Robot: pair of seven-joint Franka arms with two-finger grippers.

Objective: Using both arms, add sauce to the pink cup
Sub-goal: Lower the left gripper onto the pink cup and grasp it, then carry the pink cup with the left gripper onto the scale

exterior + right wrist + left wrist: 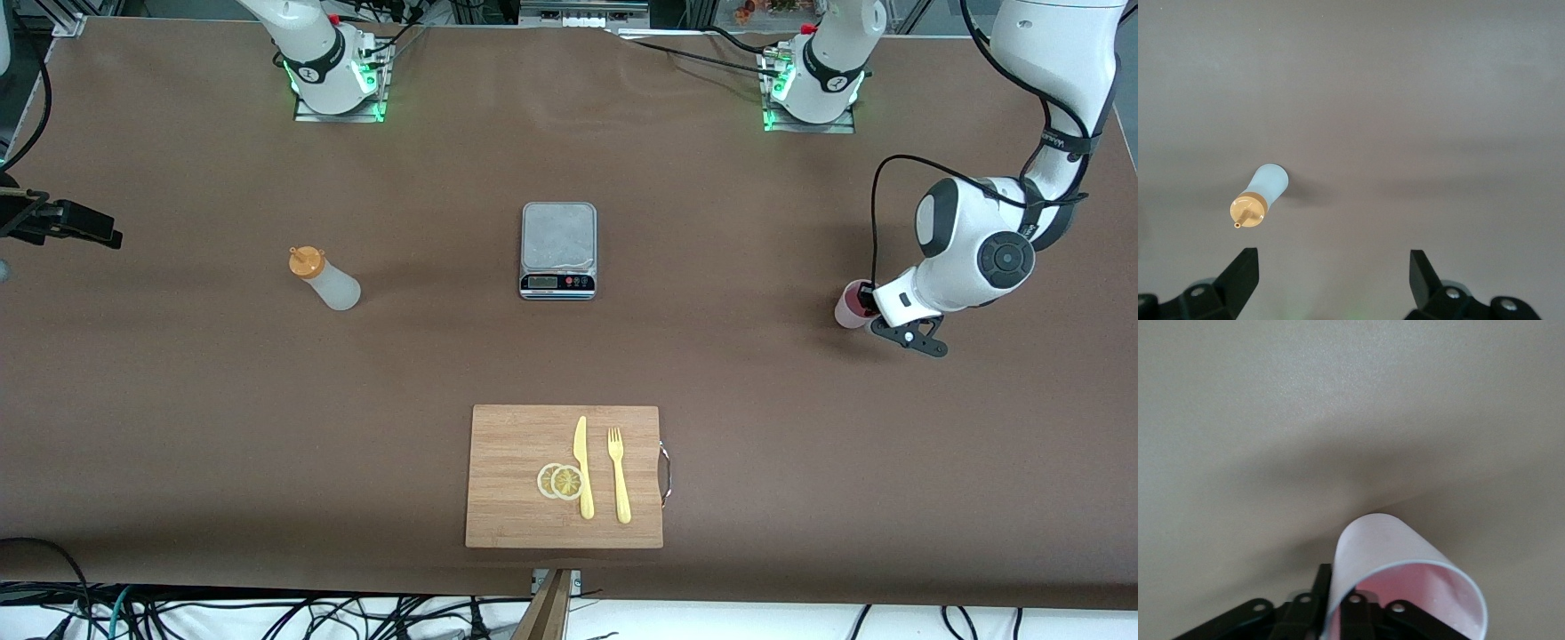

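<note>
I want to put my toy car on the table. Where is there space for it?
Plenty of bare brown table lies between the squeeze bottle and the scale, and between the scale and the cutting board. The board is crowded with a knife, fork and lemon slices. Avoid the pink cup, gripped by the left end effector.

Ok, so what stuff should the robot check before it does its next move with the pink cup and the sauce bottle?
1. Left gripper shut on the pink cup: ok, the fingers pinch its rim.
2. Pink cup upright: ok, it stands on the table toward the left arm's end.
3. Scale platform bare for the cup: ok.
4. Sauce bottle upright with its orange cap on: ok.
5. Right gripper open: ok, fingers wide apart, bottle not yet held.
6. Sauce left in the bottle: cannot tell.
</note>
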